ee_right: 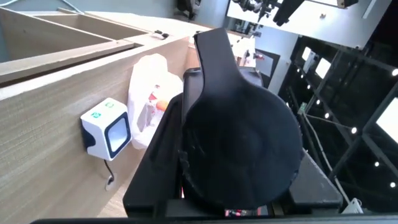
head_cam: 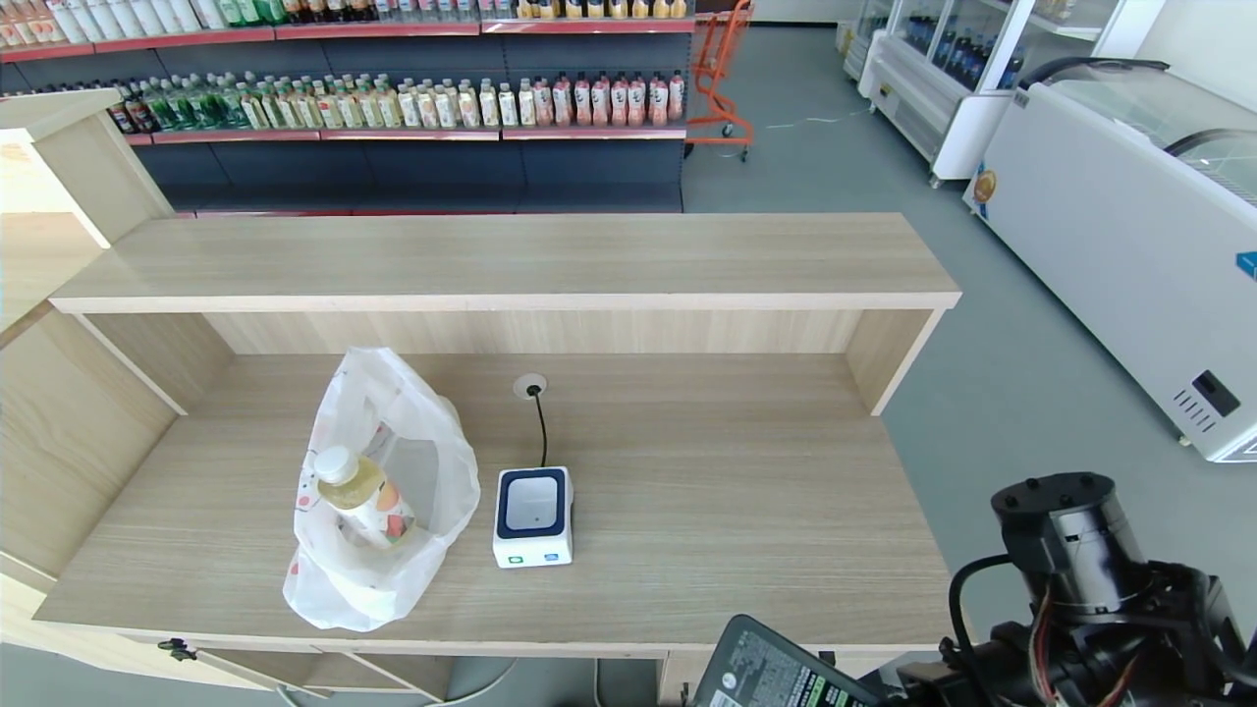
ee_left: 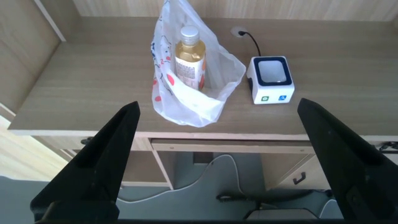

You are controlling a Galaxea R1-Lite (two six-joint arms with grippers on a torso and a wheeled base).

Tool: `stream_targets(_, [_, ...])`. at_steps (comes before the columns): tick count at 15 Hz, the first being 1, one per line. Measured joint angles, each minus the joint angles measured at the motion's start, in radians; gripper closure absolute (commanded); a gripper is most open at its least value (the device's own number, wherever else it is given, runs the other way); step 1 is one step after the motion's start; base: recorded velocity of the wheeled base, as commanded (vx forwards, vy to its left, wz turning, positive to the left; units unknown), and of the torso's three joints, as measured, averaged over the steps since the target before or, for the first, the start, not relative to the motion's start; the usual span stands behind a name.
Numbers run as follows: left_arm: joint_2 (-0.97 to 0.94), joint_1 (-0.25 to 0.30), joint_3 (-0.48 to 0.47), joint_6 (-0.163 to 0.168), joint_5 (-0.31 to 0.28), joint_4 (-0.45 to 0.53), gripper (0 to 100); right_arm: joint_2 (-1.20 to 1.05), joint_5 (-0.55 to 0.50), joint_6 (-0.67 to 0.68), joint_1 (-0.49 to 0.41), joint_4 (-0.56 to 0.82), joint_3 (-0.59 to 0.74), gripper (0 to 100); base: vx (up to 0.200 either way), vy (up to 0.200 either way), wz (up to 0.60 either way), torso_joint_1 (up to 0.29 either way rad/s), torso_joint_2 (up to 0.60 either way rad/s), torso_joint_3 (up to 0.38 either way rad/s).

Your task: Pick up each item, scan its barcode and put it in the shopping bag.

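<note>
White shopping bag [ee_left: 186,107], bottle [ee_left: 189,62] inside, stands just beside the scanner [ee_left: 272,78]; left gripper [ee_left: 217,107] hangs near it, wide open, empty.

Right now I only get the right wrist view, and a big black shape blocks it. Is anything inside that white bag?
Observer: Yes. The shopping bag holds one bottle, standing upright with its white cap on.
Operator: What is the other hand doing?
Observer: The left hand is open and empty, in front of the counter.
Operator: What's past the counter?
Observer: Shelves lined with drink bottles.
</note>
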Motion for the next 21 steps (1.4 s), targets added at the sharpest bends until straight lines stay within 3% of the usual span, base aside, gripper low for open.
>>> stream_targets(10, [0.0,0.0,0.0,0.0,0.0,0.0,0,-0.013,0.003,0.002,0.008,0.012,0.001,100,0.0,0.0,0.0,0.0,0.0,0.0])
stream_targets(12, [0.0,0.0,0.0,0.0,0.0,0.0,0,-0.016,0.001,0.055,0.005,0.037,-0.001,100,0.0,0.0,0.0,0.0,0.0,0.0])
stream_targets(14, [0.0,0.0,0.0,-0.001,0.0,0.0,0,-0.028,0.0,0.304,-0.006,0.039,-0.011,100,0.0,0.0,0.0,0.0,0.0,0.0])
stream_targets(16, [0.0,0.0,0.0,0.0,0.0,0.0,0,-0.061,-0.008,0.685,-0.051,0.006,-0.018,100,0.0,0.0,0.0,0.0,0.0,0.0])
stream_targets(21, [0.0,0.0,0.0,0.0,0.0,0.0,0,-0.182,-0.023,1.667,-0.321,-0.046,-0.026,100,0.0,0.0,0.0,0.0,0.0,0.0])
